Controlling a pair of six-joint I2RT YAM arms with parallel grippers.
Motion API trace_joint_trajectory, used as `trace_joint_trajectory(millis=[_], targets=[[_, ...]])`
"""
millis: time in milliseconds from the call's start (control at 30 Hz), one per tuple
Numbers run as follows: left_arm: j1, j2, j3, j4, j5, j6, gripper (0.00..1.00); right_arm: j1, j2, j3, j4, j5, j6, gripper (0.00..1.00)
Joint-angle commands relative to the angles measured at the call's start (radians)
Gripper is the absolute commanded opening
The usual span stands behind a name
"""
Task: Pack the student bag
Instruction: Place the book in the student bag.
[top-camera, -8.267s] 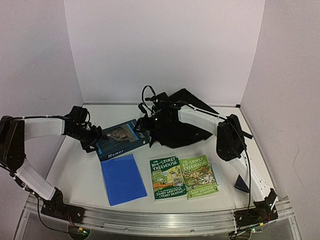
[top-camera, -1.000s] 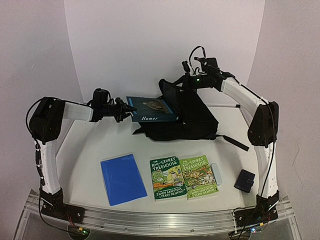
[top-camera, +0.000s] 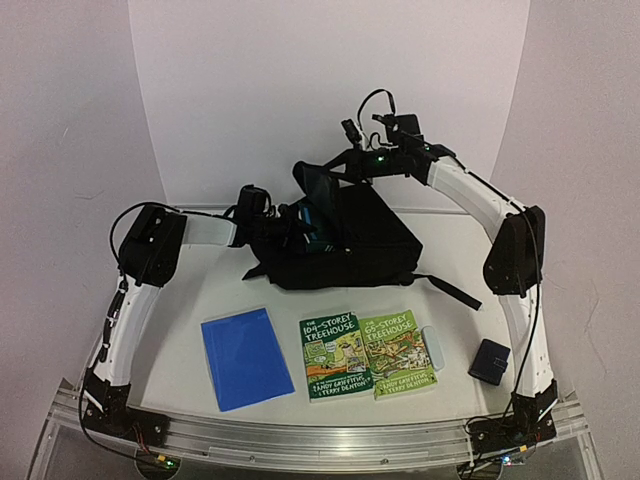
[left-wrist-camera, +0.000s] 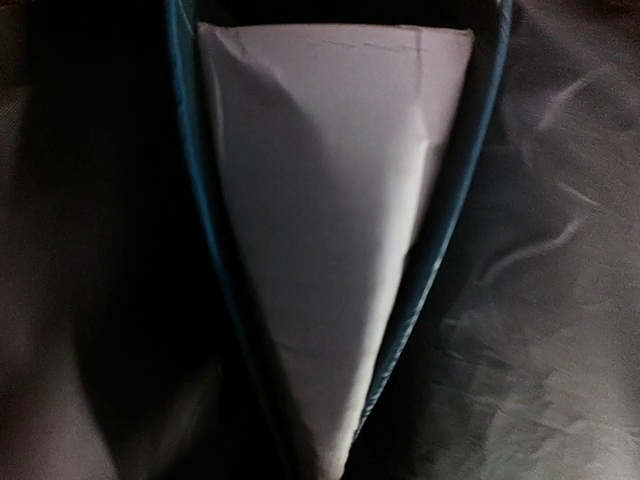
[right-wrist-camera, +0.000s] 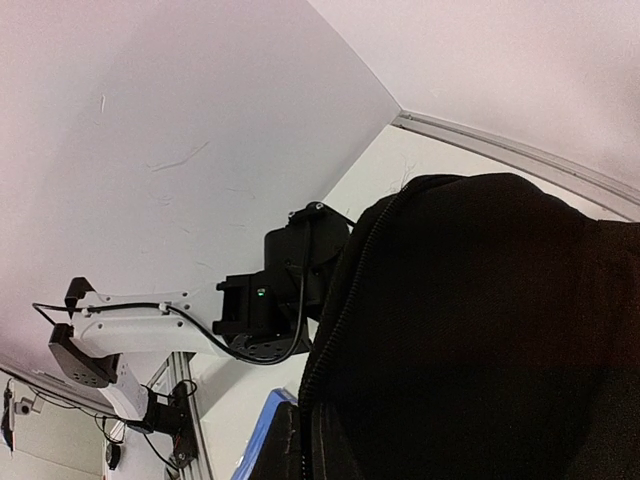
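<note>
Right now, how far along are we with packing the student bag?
Done: nothing visibly packed yet. In hand: right gripper holds the student bag open while left gripper slides a blue book inside. Left: blue folder, two Treehouse books, white oblong item and dark-blue pouch on the table.

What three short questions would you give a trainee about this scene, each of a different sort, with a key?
1. True or false: the right gripper holds the top edge of the student bag up above the table.
2. Choose one. The dark-blue pouch lies: A) on the table near the right arm's base; B) beside the left arm's base; C) on top of the bag.
3. How many Treehouse books lie side by side on the table?

Key: 1 true; 2 A; 3 two.
</note>
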Motion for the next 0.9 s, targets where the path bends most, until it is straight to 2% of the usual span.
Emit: trace_joint_trajectory(millis=[0, 133, 300, 433, 600, 767, 867], targets=[[-0.006, 0.007, 0.087, -0.157, -0.064, 0.075, 0.30, -0.017, -0.039, 0.008, 0.136, -0.017, 0.037, 0.00], [0.003, -0.063, 0.090, -0.322, -0.106, 0.178, 0.60, -0.066, -0.041, -0.045, 0.137, 0.058, 0.052, 0.00], [0.029, -0.213, 0.022, -0.435, -0.188, 0.288, 0.78, -0.130, -0.039, -0.122, 0.134, 0.140, 0.093, 0.00], [0.062, -0.321, -0.067, -0.447, -0.222, 0.325, 0.97, -0.169, -0.077, -0.302, 0.132, 0.280, 0.104, 0.00], [0.073, -0.379, -0.124, -0.524, -0.245, 0.377, 1.00, -0.183, -0.121, -0.535, 0.125, 0.445, 0.093, 0.00], [0.081, -0.423, -0.206, -0.542, -0.258, 0.375, 0.99, -0.183, -0.129, -0.659, 0.123, 0.547, 0.078, 0.01], [0.081, -0.443, -0.233, -0.571, -0.246, 0.403, 0.99, -0.179, -0.115, -0.670, 0.123, 0.567, 0.058, 0.21]])
